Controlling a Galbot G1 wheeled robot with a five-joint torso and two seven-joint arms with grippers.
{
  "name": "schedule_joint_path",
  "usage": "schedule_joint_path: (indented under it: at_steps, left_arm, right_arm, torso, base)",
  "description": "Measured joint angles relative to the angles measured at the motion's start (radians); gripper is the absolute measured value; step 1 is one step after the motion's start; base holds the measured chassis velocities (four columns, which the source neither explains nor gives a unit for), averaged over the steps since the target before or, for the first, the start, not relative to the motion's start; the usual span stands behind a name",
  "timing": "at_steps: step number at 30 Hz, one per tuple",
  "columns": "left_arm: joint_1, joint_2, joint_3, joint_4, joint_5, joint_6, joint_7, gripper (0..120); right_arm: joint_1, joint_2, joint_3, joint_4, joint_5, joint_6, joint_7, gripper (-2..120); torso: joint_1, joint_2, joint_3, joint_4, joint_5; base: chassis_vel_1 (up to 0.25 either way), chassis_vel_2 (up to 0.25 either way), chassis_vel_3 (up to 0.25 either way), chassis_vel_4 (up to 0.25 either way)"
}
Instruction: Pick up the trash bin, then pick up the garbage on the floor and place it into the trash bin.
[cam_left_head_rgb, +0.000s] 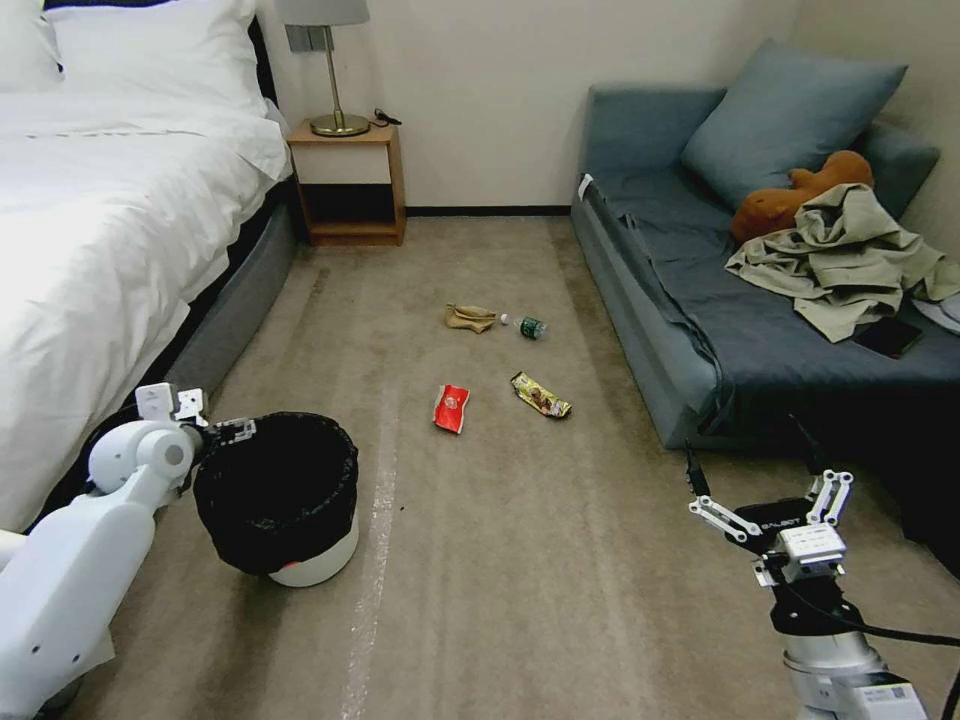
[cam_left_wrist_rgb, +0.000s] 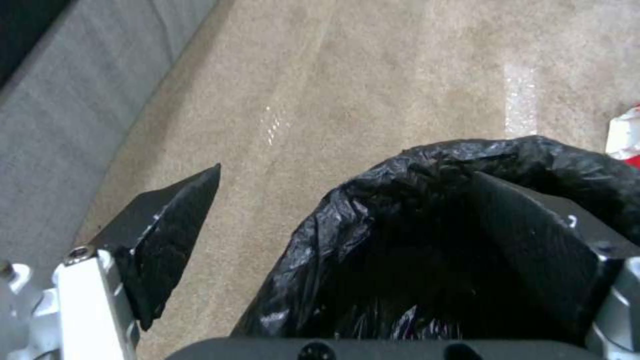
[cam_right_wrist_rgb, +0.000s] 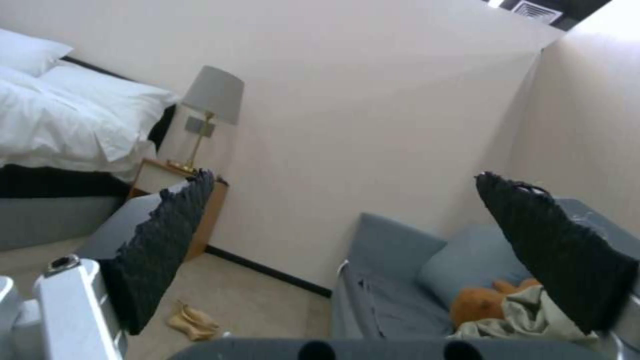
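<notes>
The bin-pickup step is in hand; the left gripper (cam_left_wrist_rgb: 347, 220) has its jaws apart astride the bin (cam_left_head_rgb: 277, 495) rim, one finger inside, one outside. The next move calls for closing, I judge; the right gripper (cam_left_head_rgb: 770, 500) hangs spread and empty, litter lying well ahead.

left gripper (cam_left_head_rgb: 215, 432) low, jaws apart, right gripper (cam_left_head_rgb: 770, 500) raised, jaws apart

- Cream walls (cam_left_head_rgb: 500, 100) meet tan carpet (cam_left_head_rgb: 500, 560).
- White-sheeted bed (cam_left_head_rgb: 100, 200) on the left.
- Wooden nightstand (cam_left_head_rgb: 350, 185) holds a brass lamp (cam_left_head_rgb: 330, 60).
- Blue-grey sofa (cam_left_head_rgb: 700, 300) on the right.
</notes>
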Motion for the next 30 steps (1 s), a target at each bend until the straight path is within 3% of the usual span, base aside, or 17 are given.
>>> schedule_joint_path:
  at_steps: [10,14,25,30]
  left_arm:
    - [-0.037,-0.002,0.063,0.086,-0.018,-0.001,-0.018,100]
    - [-0.043,-0.023,0.081,0.118,0.000,-0.002,-0.012,98]
    - [-0.033,-0.044,0.077,0.114,0.025,-0.006,0.009,62]
    - [-0.005,-0.047,0.061,0.089,0.021,-0.003,0.021,38]
  right_arm:
    - [0.036,0.000,0.006,-0.030,0.008,-0.005,0.015,100]
    - [0.049,0.000,0.010,-0.042,0.014,-0.006,0.025,100]
    - [0.061,0.000,0.017,-0.048,0.020,-0.013,0.052,100]
    - [0.069,0.000,0.014,-0.050,0.019,-0.014,0.066,100]
  torso:
    - [0.000,0.000,0.000,0.0003,0.0000]
    - [0.000,0.000,0.000,0.0001,-0.0001]
    - [0.000,0.000,0.000,0.0003,0.0004]
    - [0.000,0.000,0.000,0.0000,-0.0002]
  base:
    - [0.000,0.000,0.000,0.000]
    - [0.000,0.000,0.000,0.000]
    - [0.000,0.000,0.000,0.000]
    - [0.000,0.000,0.000,0.000]
